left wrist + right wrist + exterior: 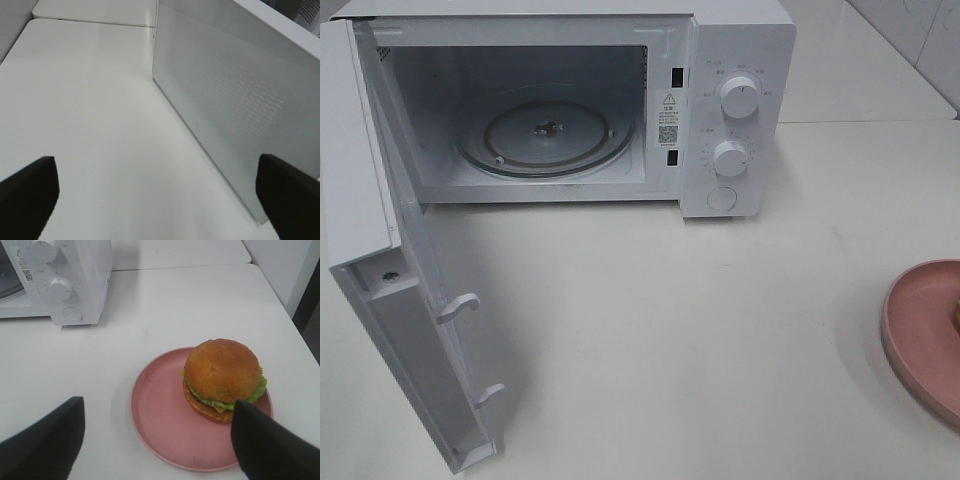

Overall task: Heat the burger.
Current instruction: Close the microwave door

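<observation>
Here, a plain white tabletop (650,330) carries an open white microwave (735,110); the golden-bunned burger (223,378) sits on a round pink plate (160,425). Left gripper (157,195) and right gripper (157,440) both gape empty.

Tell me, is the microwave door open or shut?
Open. The microwave door swings wide, showing the empty glass turntable inside.

Cut off / unreadable
Pink plate (920,335) cropped at worktop's right edge in the high view (only a sliver of burger seen there); microwave (740,110) dial markings too small to read.
</observation>
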